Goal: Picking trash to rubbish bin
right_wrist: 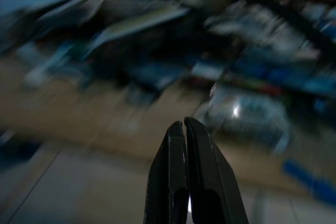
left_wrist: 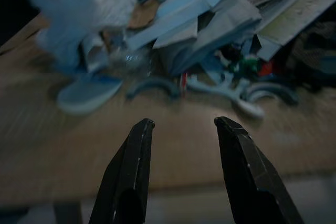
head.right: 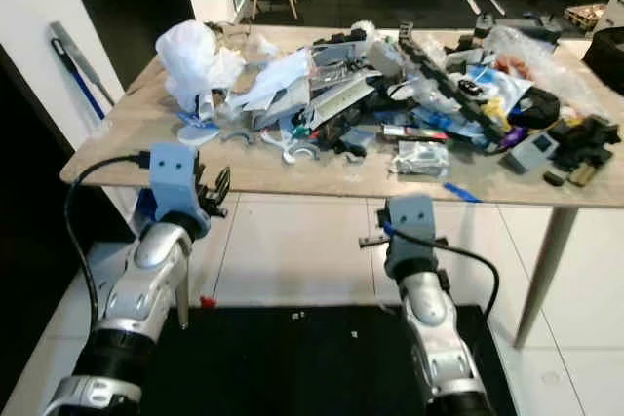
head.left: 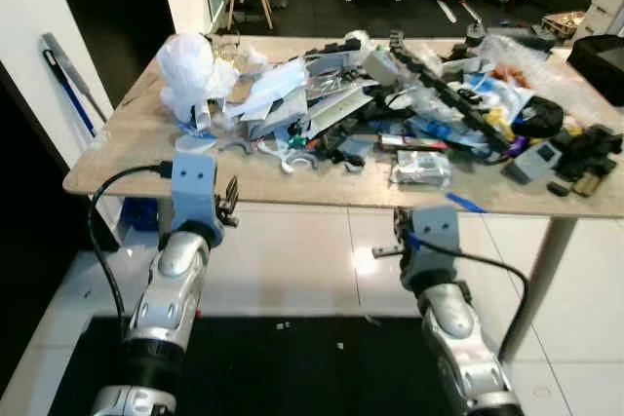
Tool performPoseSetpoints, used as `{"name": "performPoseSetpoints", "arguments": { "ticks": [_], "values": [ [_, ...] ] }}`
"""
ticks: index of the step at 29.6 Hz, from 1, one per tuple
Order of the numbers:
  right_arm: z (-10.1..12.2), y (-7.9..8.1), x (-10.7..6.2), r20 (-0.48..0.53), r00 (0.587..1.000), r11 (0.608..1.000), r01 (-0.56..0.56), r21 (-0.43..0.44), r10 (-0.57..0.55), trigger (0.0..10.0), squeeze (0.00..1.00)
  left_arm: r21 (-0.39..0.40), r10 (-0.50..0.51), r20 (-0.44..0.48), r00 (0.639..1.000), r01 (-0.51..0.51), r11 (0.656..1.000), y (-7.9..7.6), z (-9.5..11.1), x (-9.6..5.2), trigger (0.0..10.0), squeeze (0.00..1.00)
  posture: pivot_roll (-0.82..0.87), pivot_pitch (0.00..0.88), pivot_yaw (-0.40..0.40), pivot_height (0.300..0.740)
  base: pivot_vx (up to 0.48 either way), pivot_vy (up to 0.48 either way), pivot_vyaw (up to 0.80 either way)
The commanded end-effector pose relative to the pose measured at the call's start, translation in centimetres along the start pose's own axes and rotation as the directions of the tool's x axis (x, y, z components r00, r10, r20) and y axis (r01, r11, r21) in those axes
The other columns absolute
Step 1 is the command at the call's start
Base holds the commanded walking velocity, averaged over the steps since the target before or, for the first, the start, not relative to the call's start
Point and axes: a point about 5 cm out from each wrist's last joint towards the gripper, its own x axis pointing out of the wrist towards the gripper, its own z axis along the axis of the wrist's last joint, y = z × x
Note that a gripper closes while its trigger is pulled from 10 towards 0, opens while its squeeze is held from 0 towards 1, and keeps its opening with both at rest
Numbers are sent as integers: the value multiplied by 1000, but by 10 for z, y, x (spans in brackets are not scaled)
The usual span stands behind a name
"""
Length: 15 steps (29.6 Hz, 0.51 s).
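A wooden table (head.left: 136,143) carries a heap of trash: a crumpled white plastic bag (head.left: 190,70) at its left, torn pale paper and card (head.left: 292,94), white curved plastic pieces (head.left: 283,155) near the front edge, and a clear silvery packet (head.left: 421,168). My left gripper (left_wrist: 182,124) is open, held in front of the table's near edge and the white bag. My right gripper (right_wrist: 184,124) is shut with nothing in it, before the table edge and the silvery packet (right_wrist: 247,114). Both wrists (head.left: 193,192) sit a little higher than the tabletop.
Black gadgets and a grey box (head.left: 541,158) crowd the table's right end. A blue-handled tool (head.left: 68,85) leans on the white wall at left. A table leg (head.left: 536,280) stands at right. White tiles and a black mat (head.left: 292,358) lie below. Chairs stand in the far room.
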Motion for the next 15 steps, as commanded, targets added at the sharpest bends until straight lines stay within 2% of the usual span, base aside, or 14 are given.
{"name": "performPoseSetpoints", "arguments": {
  "ticks": [1, 10, 15],
  "values": [
    [1, -5, 0, -10, 1000, 1000, 20, 2, -20, 10000, 0, 3, -19, -13, 1000, 19, 1000, -3, -1, -1, 10000, 0, -61, 93, 51, 740, 446, 0, 0],
    [-1, -4, -2, -41, 999, 1000, 12, 2, -12, 10000, 0, -8, -77, -1, 997, 77, 997, -9, 0, -7, 10000, 0, -59, 90, 48, 740, 433, 0, 0],
    [-4, 0, -6, -55, 998, 1000, -6, -6, 5, 10000, 0, -11, -137, 38, 990, 137, 990, -12, 4, -12, 10000, 0, -61, 90, 49, 740, 0, 0, 0]
  ]
}}
